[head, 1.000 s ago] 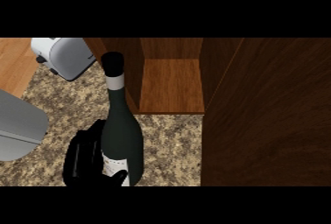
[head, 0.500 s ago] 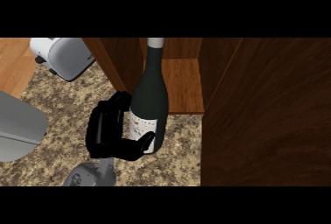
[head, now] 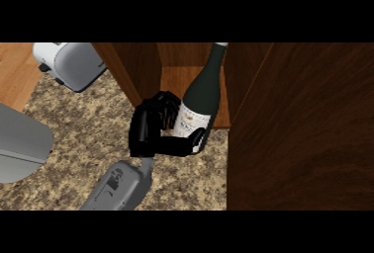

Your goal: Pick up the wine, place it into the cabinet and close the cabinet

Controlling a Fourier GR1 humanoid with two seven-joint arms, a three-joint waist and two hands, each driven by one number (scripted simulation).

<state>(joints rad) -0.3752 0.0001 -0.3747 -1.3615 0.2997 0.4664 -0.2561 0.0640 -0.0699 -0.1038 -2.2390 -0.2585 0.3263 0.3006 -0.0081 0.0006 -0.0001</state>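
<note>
The left hand is gripping the wine bottle around its label, holding it at the mouth of the cabinet. I'm worrying about the door; the tilted bottle could be clipping it going in.

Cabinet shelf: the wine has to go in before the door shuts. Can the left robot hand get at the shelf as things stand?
Probably yes. The left robot hand is curled round the wine bottle, whose neck lies over the open cabinet shelf. The cabinet door stands aside at the right, and nothing blocks the opening.
</note>
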